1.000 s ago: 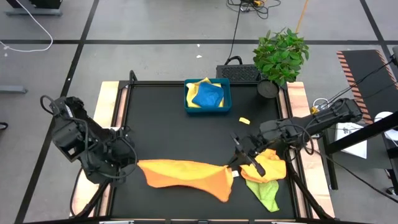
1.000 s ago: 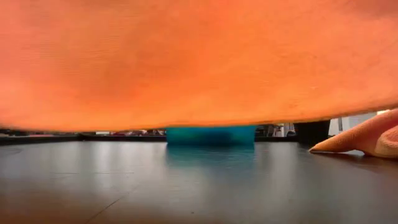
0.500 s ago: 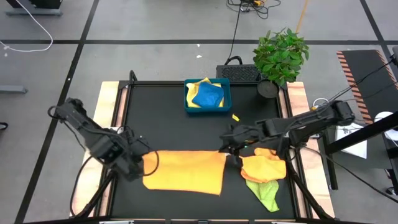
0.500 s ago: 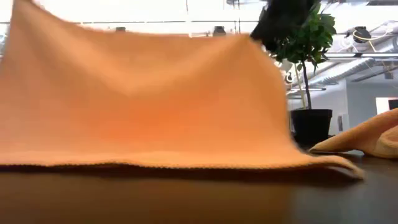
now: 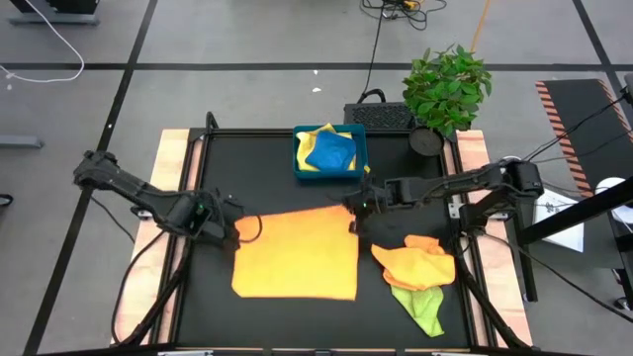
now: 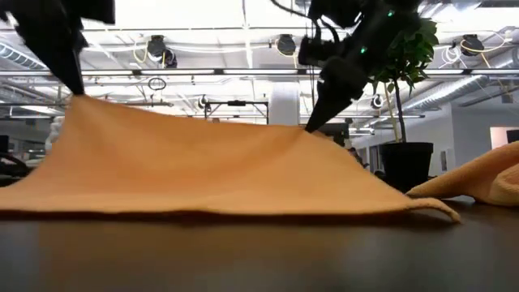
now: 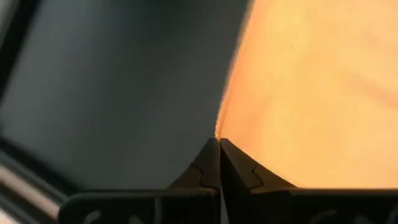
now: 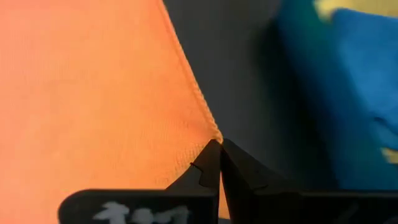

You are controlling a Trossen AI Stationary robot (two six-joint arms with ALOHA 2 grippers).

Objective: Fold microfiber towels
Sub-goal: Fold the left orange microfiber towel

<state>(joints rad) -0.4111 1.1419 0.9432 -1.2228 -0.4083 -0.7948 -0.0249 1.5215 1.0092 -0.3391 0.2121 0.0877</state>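
Left gripper [image 5: 235, 225] and right gripper [image 5: 353, 208] each pinch a far corner of the orange towel [image 5: 297, 255], spread mid-table; blue tray [image 5: 330, 151] beyond, crumpled towels [image 5: 420, 277] just beside its right edge.

The black worktop [image 5: 267, 173] carries an orange-yellow towel [image 5: 297, 255] spread near its front edge (far corners lifted). A blue tray [image 5: 361, 148] sits at the back, and crumpled orange [image 5: 420, 262] and lime-green towels [image 5: 423, 309] lie front-right
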